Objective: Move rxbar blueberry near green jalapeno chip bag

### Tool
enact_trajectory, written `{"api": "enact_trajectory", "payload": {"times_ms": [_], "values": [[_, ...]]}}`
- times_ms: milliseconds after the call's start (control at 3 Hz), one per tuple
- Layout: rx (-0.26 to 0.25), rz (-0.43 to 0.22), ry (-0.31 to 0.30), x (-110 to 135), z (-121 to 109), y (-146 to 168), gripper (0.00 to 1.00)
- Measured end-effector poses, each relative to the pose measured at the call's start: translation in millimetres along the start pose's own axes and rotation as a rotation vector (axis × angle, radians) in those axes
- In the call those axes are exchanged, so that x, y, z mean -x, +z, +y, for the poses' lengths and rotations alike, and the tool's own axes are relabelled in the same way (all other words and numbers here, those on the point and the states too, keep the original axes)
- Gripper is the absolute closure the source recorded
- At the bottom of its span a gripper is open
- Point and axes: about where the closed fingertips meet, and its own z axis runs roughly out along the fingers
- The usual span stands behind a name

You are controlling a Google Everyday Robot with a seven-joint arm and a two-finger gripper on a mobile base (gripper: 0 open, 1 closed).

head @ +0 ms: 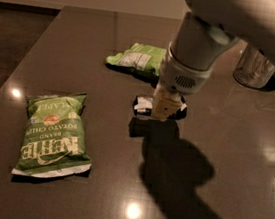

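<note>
Rxbar blueberry is gripped in my hand above the bench, well apart from the green jalapeno chip bag.

White smooth rounded arm, 1 dark dot; cylindrical wrist, vented collar; cream gripper low over desk.

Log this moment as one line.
gripper over table centre | grips rxbar blueberry, seemingly lifted | green jalapeno chip bag apart | placement not yet done
</note>
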Motion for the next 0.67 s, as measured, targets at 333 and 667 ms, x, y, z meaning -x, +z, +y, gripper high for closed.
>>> {"api": "enact_trajectory", "payload": {"times_ms": [333, 667], "values": [[-0.014, -0.015, 0.042, 18.0, -31.1, -11.8, 1.00], [-0.052, -0.024, 0.104, 26.6, -66.9, -13.0, 1.00]]}}
